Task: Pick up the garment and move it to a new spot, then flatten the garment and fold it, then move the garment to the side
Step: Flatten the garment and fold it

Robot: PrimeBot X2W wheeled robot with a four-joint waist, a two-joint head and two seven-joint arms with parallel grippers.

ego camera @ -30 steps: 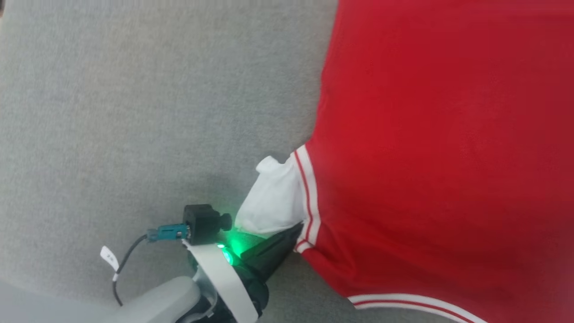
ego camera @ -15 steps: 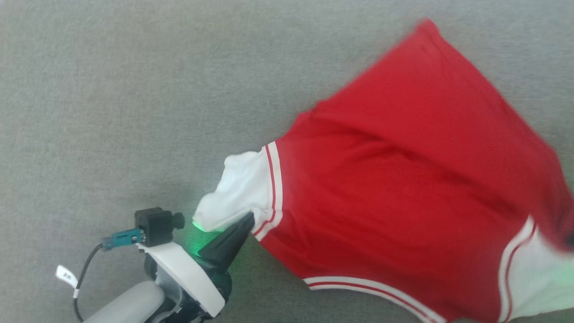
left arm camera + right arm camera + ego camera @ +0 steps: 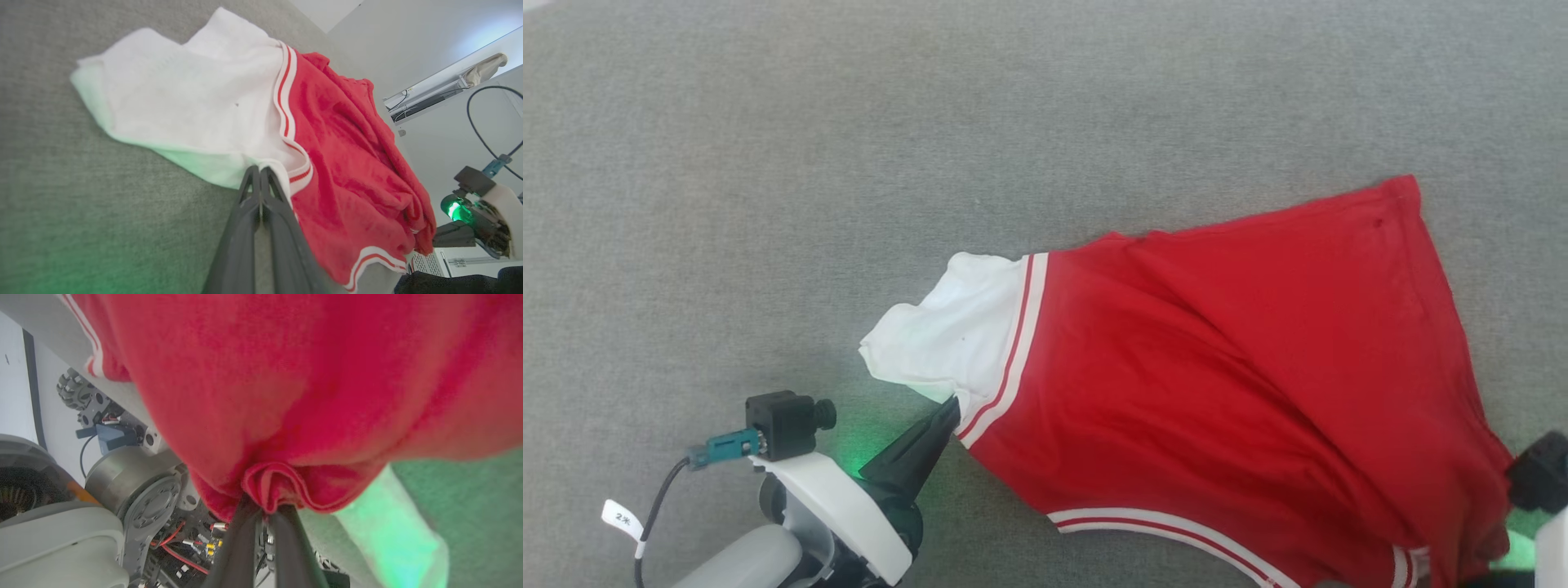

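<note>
The garment (image 3: 1217,367) is a red jersey with white-striped trim and a white sleeve section (image 3: 947,335), lying rumpled on the grey surface (image 3: 849,163). My left gripper (image 3: 949,404) reaches in from the lower left, shut on the sleeve's striped edge. In the left wrist view its fingers (image 3: 260,173) meet on that edge of the garment (image 3: 347,163). My right gripper (image 3: 265,510) is shut on a bunched red fold of the garment (image 3: 286,375). In the head view the right wrist's camera block (image 3: 1539,480) sits at the garment's lower right corner.
Grey carpet-like surface stretches wide to the left and behind the garment. The surface's near edge (image 3: 114,388) runs close to the right gripper, with the robot's base parts (image 3: 135,498) below it. A white wall (image 3: 408,49) stands beyond the far side.
The garment filled the right of the head view close to the camera; now it lies lower and spread over the grey surface. Both grippers keep their hold. The view itself has shifted too.
</note>
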